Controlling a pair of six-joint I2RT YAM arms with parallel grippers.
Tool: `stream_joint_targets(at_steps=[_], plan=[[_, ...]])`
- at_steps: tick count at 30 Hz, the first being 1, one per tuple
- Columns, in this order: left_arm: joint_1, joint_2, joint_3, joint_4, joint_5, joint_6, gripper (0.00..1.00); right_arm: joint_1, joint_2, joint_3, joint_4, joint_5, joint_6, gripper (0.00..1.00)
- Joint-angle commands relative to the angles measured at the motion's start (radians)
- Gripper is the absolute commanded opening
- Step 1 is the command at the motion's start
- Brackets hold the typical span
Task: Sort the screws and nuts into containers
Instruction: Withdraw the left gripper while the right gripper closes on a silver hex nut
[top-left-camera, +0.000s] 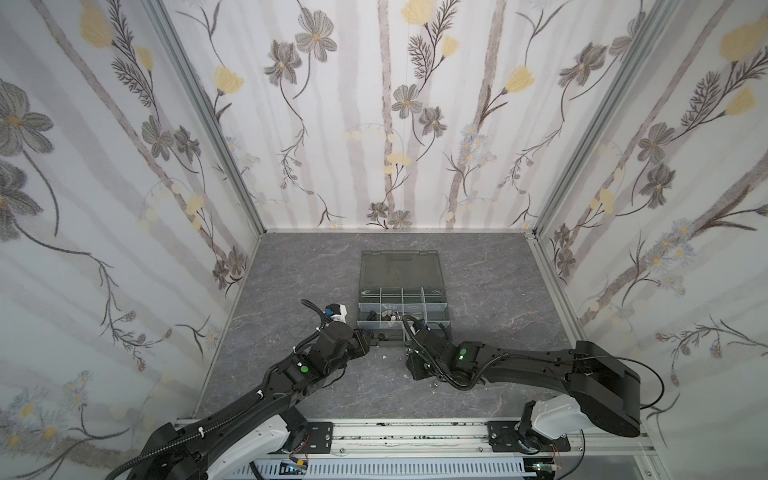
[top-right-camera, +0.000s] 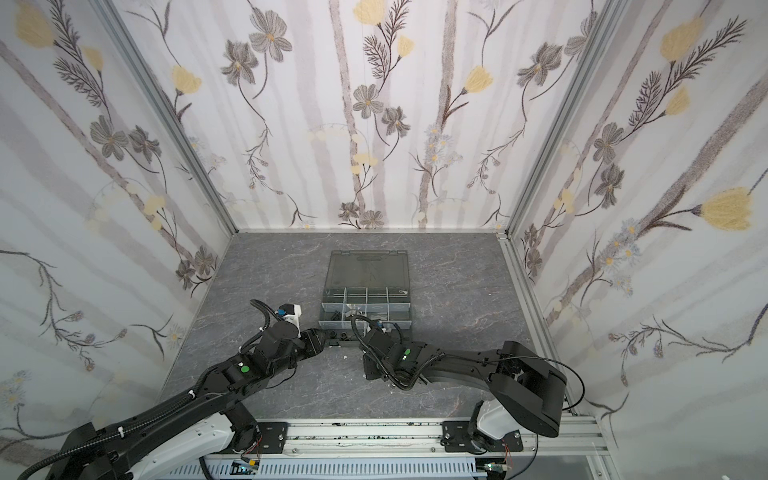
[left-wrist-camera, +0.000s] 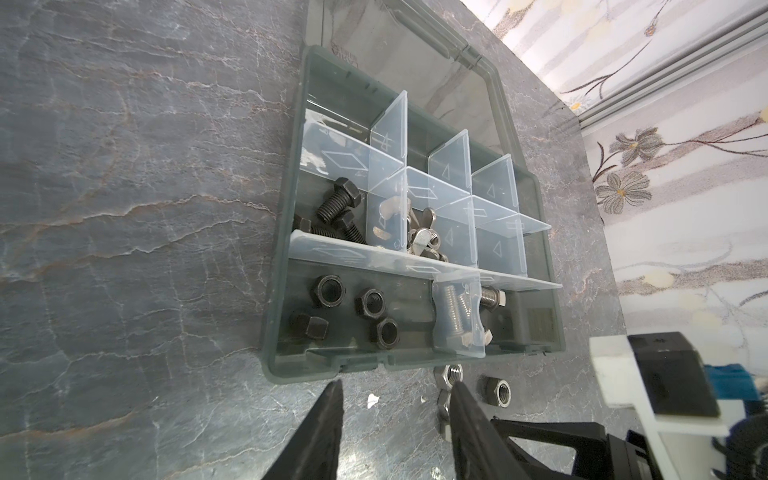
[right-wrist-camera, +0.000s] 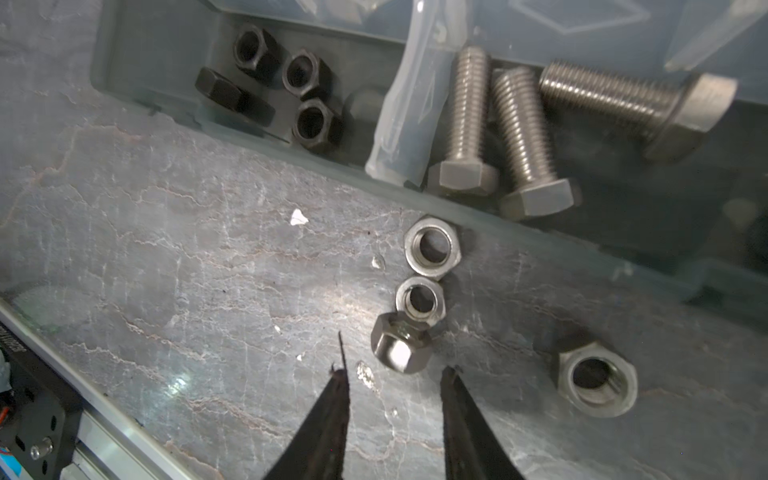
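Plainly, the right fingers (right-wrist-camera: 334, 415) stand partly apart with nothing between them, their tips just short of a tipped silver nut (right-wrist-camera: 399, 347) that leans against its neighbour (right-wrist-camera: 420, 300). To take it cleanly, I would centre the gap over that nut and come down until the tips nearly meet the counter (right-wrist-camera: 187, 257). Then close slowly across its flats, since a crooked pinch would likely roll it or shove the neighbour.

A fourth silver nut (right-wrist-camera: 595, 376) lies apart to one side. All of them rest on the counter just outside the front wall of the organizer box (left-wrist-camera: 365, 360). Inside it, black nuts (right-wrist-camera: 291, 83) and silver screws (right-wrist-camera: 465, 112) sit in adjoining compartments.

The left fingers (left-wrist-camera: 328, 415), likewise half open and empty, hover near that same wall. The right arm (top-left-camera: 519, 361) reaches low and bends inward, wrist pitched down. The left arm (top-left-camera: 291, 374) stretches low toward the box's front corner.
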Motion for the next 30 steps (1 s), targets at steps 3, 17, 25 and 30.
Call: stream_joint_targets(at_steps=[3,17,25,30], plan=[[0.000,-0.025,-0.021,0.016,-0.009,-0.035,0.44,0.003,0.015,-0.010,0.048,-0.015,0.027,0.39],[-0.004,-0.056,-0.038,0.014,-0.011,-0.066,0.44,0.003,0.075,0.013,0.089,-0.030,0.022,0.39],[-0.008,-0.041,-0.041,0.016,-0.025,-0.084,0.44,-0.002,0.127,0.018,0.099,-0.052,0.007,0.38],[-0.009,-0.026,-0.033,0.016,-0.026,-0.076,0.44,-0.016,0.138,0.018,0.106,-0.050,-0.001,0.37]])
